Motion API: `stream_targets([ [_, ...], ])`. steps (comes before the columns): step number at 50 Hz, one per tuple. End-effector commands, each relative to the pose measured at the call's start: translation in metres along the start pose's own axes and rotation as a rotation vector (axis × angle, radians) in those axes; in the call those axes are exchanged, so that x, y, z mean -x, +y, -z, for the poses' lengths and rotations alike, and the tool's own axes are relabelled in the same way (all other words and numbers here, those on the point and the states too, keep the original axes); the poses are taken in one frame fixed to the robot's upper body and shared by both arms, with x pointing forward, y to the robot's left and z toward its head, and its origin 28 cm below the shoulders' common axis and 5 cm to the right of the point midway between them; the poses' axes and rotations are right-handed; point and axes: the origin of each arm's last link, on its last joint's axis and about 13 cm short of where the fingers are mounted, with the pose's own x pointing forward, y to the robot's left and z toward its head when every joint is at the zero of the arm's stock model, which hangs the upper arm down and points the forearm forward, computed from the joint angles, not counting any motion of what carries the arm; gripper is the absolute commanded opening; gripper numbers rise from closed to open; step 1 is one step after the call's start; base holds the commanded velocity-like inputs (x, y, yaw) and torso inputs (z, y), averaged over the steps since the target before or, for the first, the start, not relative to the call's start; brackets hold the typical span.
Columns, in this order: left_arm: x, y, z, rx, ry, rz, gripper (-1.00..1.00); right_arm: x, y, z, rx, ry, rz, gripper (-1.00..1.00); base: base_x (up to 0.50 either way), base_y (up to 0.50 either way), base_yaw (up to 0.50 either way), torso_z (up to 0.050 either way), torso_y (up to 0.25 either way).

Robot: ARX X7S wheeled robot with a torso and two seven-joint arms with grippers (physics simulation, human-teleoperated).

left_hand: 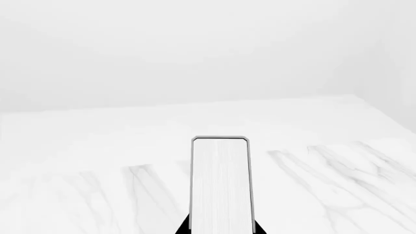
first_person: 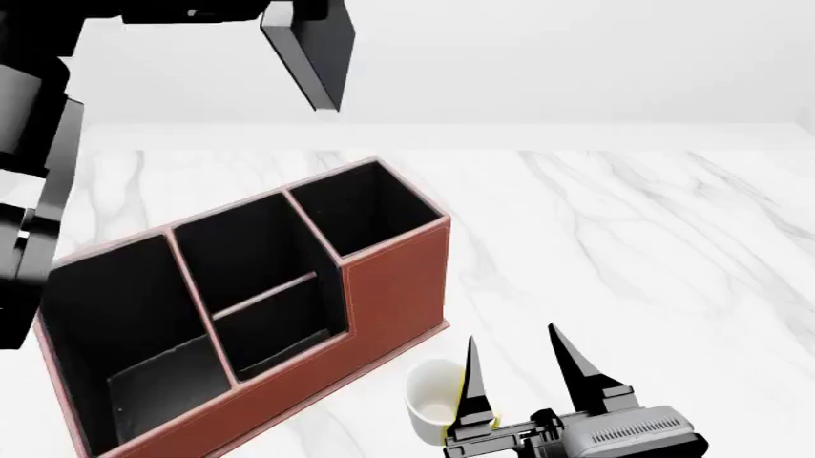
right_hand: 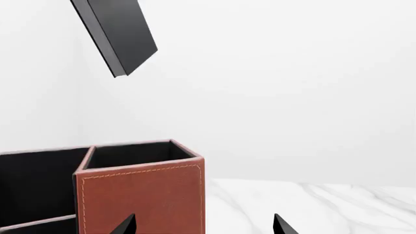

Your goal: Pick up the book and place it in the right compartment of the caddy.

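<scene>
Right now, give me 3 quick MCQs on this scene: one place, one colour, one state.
1. Where is the book?
A. In the air above the caddy
B. Flat on the table
C. Inside the middle section

2. What colour are the caddy's outer walls?
A. Blue
B. Reddish-brown
C. Green

3. How is the right gripper?
A. Shut on the mug
B. Holding the book
C. Open, holding nothing

Answers: 1 A, the left gripper holds the book aloft, clear of the caddy. 2 B, the head view shows it. 3 C, its fingers are spread beside the mug.
</scene>
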Motion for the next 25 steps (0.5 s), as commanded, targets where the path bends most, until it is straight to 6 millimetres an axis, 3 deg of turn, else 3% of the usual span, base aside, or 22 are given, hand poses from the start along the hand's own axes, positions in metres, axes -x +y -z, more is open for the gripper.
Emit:
stream_targets([
  [1,-0.015,-0.013,0.017,0.043,0.089,0.067,-1.0,-0.002,-0.001,0.0,0.003,-0.005,-0.003,1.0,0.0,0.0,0.0,0.0,0.0],
  [14,-0.022,-0.025,0.038,-0.048,0.154,0.138,-1.0,-0.002,-0.001,0.001,0.003,-0.006,-0.004,1.0,0.0,0.0,0.0,0.0,0.002],
  [25,-0.035,-0.032,0.054,-0.019,0.224,0.118,-1.0,-0.002,-0.002,0.001,0.002,-0.005,-0.003,1.0,0.0,0.0,0.0,0.001,0.001],
])
